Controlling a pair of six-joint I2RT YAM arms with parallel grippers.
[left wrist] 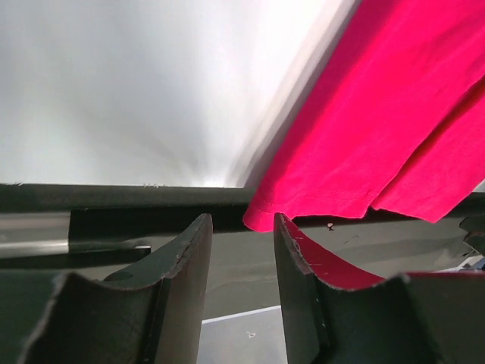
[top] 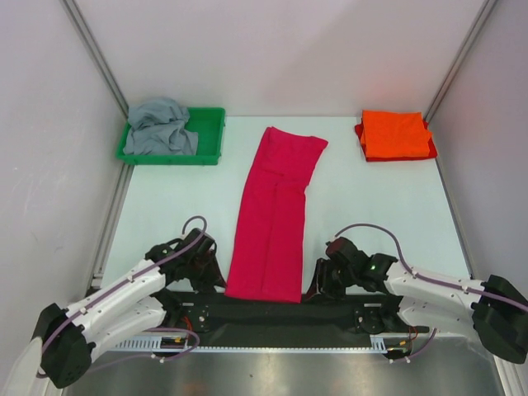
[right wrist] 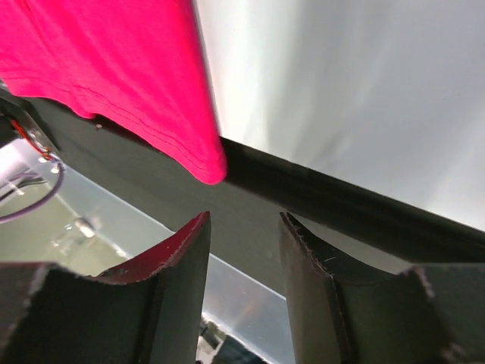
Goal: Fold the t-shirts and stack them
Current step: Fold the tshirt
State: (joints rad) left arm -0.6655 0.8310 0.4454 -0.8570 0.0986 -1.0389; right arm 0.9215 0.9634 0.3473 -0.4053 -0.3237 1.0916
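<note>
The crimson-pink t-shirt point(top: 274, 213) lies folded into a long strip down the middle of the table, its near hem at the front edge. My left gripper point(top: 213, 279) is open and empty just left of the shirt's near left corner point(left wrist: 261, 216). My right gripper point(top: 318, 283) is open and empty just right of the near right corner point(right wrist: 208, 168). The orange t-shirt point(top: 393, 134) lies folded at the back right. The grey t-shirt point(top: 161, 128) lies crumpled in the green tray point(top: 210, 124) at the back left.
A black bar point(top: 272, 309) runs along the table's front edge under the shirt's hem. Metal posts and white walls close in the left, right and back sides.
</note>
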